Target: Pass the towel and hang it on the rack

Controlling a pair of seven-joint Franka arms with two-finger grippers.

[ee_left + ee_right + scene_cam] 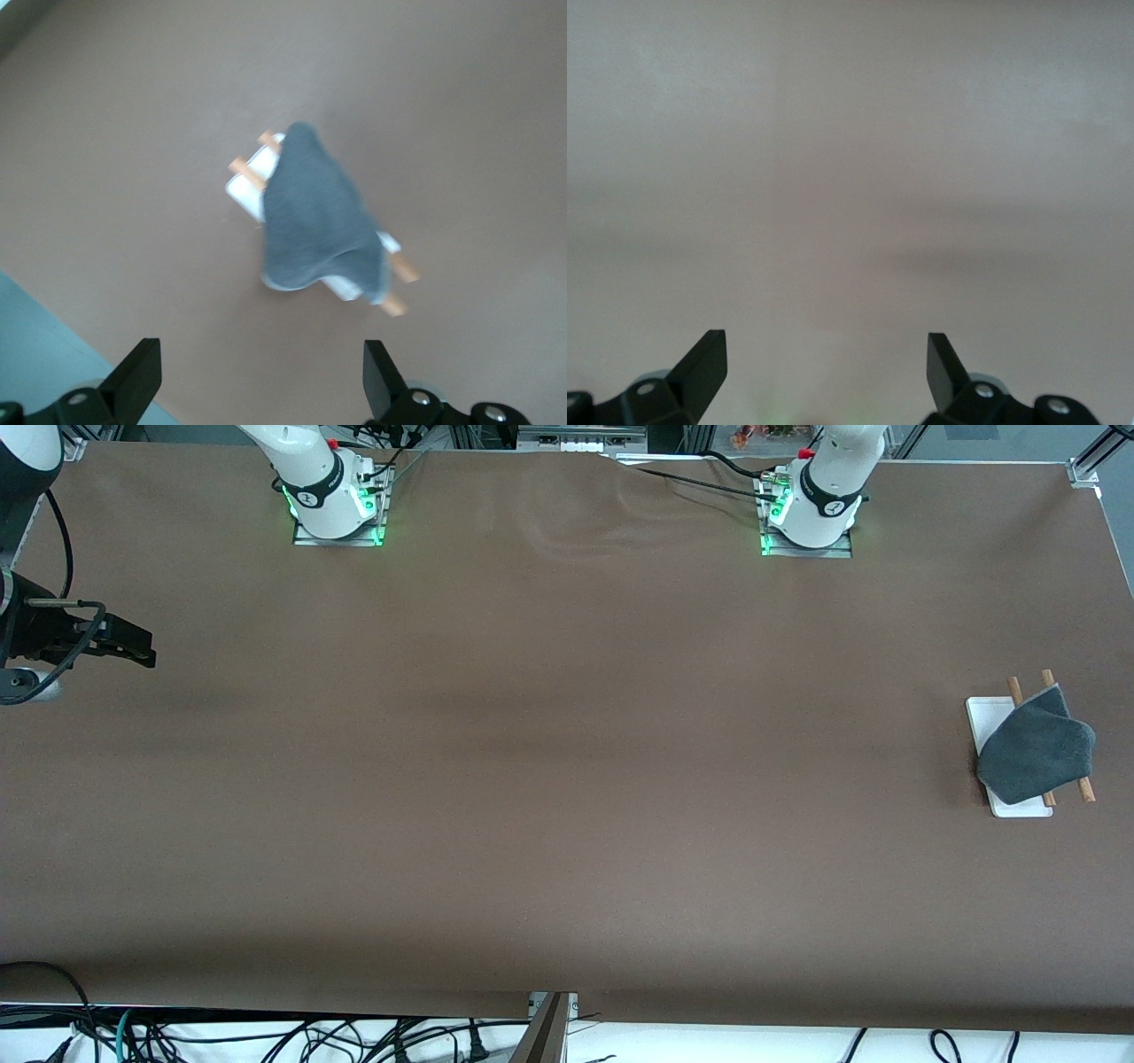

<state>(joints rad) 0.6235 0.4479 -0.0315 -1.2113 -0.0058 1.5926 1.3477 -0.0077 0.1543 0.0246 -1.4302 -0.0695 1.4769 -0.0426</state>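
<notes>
While the towel (314,221) drapes the rack (244,188), the left end effector (261,381) hangs spread above.

I see only one obstacle on the counter (567,779): the rack (990,713) with the towel (1036,751) draped over it, at the left arm's end. Around it the brown surface looks bare.

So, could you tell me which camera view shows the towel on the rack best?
The left wrist view: the towel fills the middle, draped over the rack rods. The front view shows it small at the left arm's end of the table. The right wrist view shows only bare table.
</notes>
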